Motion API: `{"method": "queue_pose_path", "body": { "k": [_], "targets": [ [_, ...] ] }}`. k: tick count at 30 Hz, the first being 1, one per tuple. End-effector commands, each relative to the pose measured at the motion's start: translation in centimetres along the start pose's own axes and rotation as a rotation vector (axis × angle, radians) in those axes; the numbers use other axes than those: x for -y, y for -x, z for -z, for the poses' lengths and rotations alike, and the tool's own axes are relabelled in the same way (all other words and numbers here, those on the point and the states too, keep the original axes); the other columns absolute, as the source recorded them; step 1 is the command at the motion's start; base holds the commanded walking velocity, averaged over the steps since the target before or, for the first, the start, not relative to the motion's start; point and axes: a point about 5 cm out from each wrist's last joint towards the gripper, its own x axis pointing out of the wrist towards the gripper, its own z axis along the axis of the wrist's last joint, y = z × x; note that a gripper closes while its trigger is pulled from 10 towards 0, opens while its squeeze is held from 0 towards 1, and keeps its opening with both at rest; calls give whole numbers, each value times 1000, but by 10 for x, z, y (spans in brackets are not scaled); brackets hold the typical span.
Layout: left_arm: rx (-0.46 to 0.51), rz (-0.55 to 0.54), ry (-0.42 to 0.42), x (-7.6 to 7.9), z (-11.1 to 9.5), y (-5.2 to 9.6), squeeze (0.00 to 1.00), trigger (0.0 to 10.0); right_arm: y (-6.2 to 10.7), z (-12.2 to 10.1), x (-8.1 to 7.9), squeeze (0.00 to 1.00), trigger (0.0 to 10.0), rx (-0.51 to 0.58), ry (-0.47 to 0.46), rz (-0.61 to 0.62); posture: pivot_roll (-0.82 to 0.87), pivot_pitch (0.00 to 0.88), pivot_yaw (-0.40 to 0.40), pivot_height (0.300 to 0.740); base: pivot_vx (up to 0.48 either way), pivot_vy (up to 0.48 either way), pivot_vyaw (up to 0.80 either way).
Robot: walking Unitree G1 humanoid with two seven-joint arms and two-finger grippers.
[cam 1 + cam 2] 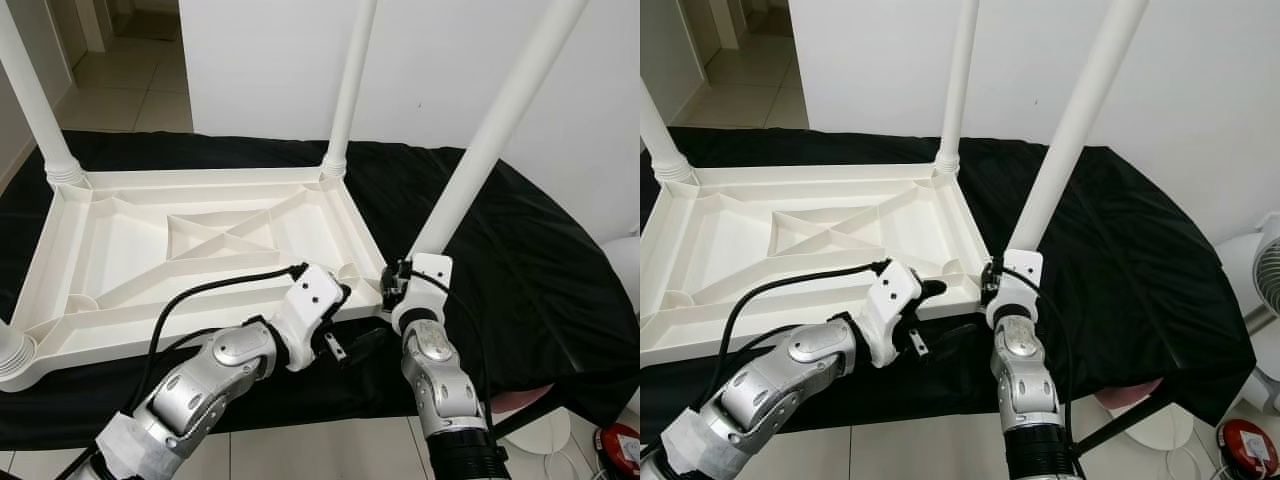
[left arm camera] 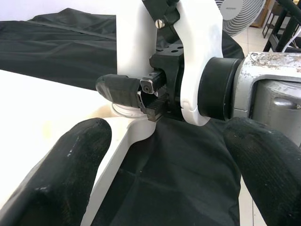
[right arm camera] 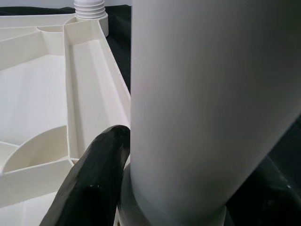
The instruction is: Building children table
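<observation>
A white plastic tabletop (image 1: 200, 250) lies upside down on a black cloth (image 1: 520, 260), its ribbed underside facing up; the cloth covers a low surface on a tiled floor (image 1: 130, 80), before a white wall (image 1: 440, 60). Legs stand upright in the corner sockets: a far-left leg (image 1: 30, 100), a far-right leg (image 1: 350, 90), and a near-left leg (image 1: 12, 350) of which just the base is in view; the near-right leg (image 1: 490, 130) leans away to the right from its corner.

The right gripper (image 1: 400, 282) is at the foot of the near-right leg, its fingers closed around it just above the socket; in the right wrist view a black finger (image 3: 89, 183) presses against the leg's side, the tabletop's rim just beside it.

The left gripper (image 1: 358, 342) hangs just off the tabletop's near edge, close to that same corner, pointing toward the right gripper; its two fingers (image 2: 70, 174) are spread wide apart with nothing between them; beyond them the left wrist view shows the right gripper on the leg.

At the right, past the cloth, stand a white fan (image 1: 1265, 270) and a small red thing (image 1: 1247, 445) on the floor.
</observation>
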Motion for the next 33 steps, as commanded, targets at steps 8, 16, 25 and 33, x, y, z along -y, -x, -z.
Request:
{"method": "queue_pose_path", "body": {
  "k": [8,16,25,33],
  "targets": [
    [0,137,-9,9,-2,0,0,10000,7,8,-4,1000,10000,-48,-56,-67,-19,0,-97,740,0,0,0],
    [0,129,-9,8,-2,0,0,10000,0,-4,13,0,10000,14,-11,-219,-21,0,-96,740,0,0,0],
    [2,118,-13,4,-4,1,0,10000,-6,-14,25,0,10000,82,116,-500,-20,0,-88,740,0,0,0],
    [6,121,-19,3,-6,-1,0,10000,-16,-17,28,0,10000,98,181,-681,-19,0,-80,740,0,0,0]
  ]
}}
